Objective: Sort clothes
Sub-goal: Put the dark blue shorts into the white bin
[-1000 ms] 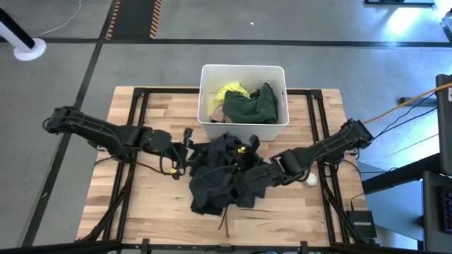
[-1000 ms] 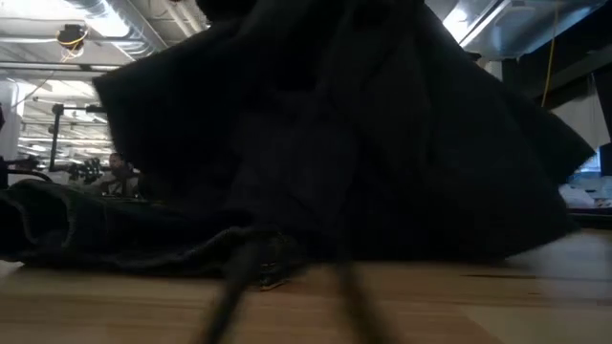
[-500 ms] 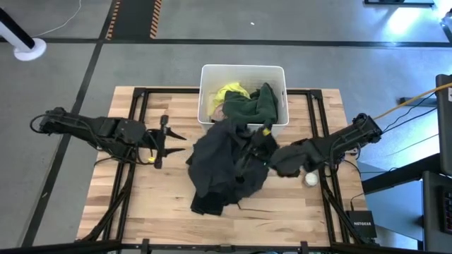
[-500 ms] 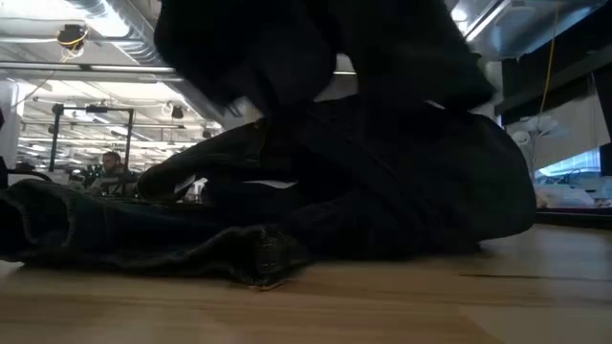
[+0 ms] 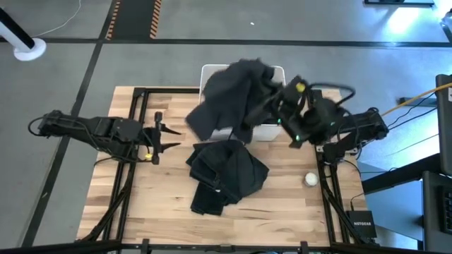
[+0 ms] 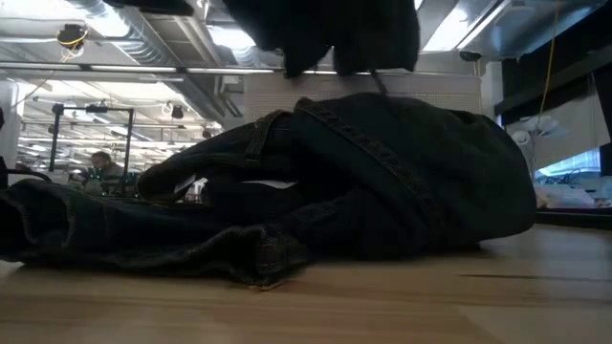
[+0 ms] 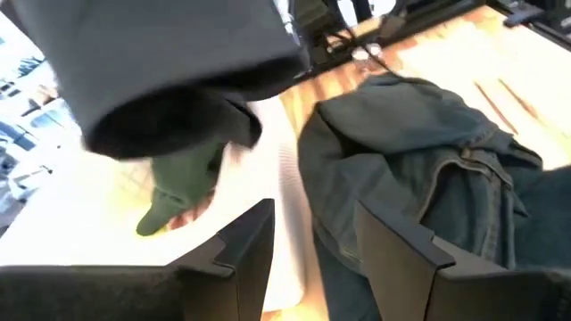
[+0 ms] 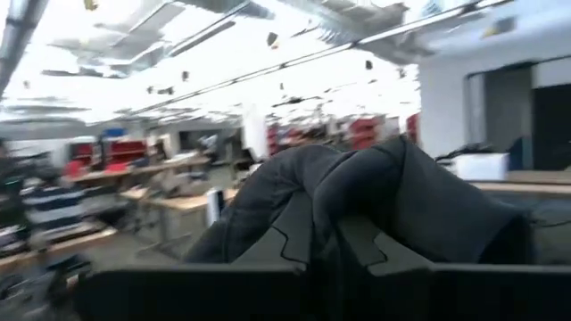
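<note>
My right gripper (image 5: 274, 99) is shut on a large charcoal garment (image 5: 229, 99) held high over the white bin (image 5: 267, 131). The garment also shows in the right wrist view (image 8: 401, 196) and at the top of the low view (image 6: 335, 33). A second dark garment, denim-like (image 5: 226, 169), lies bunched on the table in front of the bin (image 6: 382, 182). The dark green garment (image 7: 183, 178) lies in the bin. The yellow and maroon ones are hidden. My left gripper (image 5: 166, 134) is open and empty, left of the pile (image 7: 308, 259). My right gripper pinches a bunched fold of the charcoal garment (image 8: 326, 192) between its two fingers (image 8: 379, 250). The fingers come from the table's right side, raised well above the table. The cloth drapes over the fingers and hangs slack below them, clear of the table and above the bin.
A small white ball (image 5: 311, 179) lies on the wood at the right, near the right arm. Bare table (image 5: 141, 197) lies to the left of and in front of the dark garment. Black frame rails run along the table's left and right sides.
My right gripper has risen and gone toward the far edge, lifting the charcoal garment off the pile to above the bin. The denim-like garment has stayed on the table. My left gripper has drawn back from the pile toward the table's left edge.
</note>
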Controlling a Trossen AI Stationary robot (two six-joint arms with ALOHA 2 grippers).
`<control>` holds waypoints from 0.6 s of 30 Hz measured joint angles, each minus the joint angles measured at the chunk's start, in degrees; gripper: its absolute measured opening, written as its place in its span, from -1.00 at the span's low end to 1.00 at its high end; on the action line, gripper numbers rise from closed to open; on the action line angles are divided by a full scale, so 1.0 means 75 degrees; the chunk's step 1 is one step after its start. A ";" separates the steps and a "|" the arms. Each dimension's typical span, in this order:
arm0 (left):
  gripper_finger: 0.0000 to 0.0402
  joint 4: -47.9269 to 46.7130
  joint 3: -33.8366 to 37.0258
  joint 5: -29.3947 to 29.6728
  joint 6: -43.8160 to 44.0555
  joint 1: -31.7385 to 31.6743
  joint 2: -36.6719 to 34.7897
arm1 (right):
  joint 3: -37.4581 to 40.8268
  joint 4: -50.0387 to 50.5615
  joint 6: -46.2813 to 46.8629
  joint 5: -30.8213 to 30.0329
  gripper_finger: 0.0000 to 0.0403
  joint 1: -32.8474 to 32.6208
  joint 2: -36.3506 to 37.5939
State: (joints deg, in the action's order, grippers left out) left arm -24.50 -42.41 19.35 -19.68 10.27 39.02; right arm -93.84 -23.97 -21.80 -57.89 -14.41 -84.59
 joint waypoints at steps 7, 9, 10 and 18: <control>-0.24 -0.0010 0.0000 0.0000 0.0006 -0.0306 -0.0119 | 0.0000 -0.0219 -0.0133 0.0085 -0.89 0.1217 0.0209; -0.24 -0.0018 0.0000 -0.0002 0.0006 -0.0373 -0.0116 | 0.0000 -0.0262 -0.0070 0.0337 -0.90 0.1564 0.0203; -0.24 -0.0019 0.0000 -0.0003 0.0006 -0.0401 -0.0111 | 0.0000 -0.0267 0.0063 0.0467 -0.90 0.1722 0.0203; -0.24 -0.0019 0.0000 -0.0003 -0.0032 -0.0571 -0.0113 | -0.0002 0.0556 0.0847 0.0891 -0.89 0.2351 0.0038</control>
State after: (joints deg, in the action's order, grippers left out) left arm -24.64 -42.41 19.33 -19.92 6.00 38.17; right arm -93.86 -19.80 -15.45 -51.20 3.23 -84.31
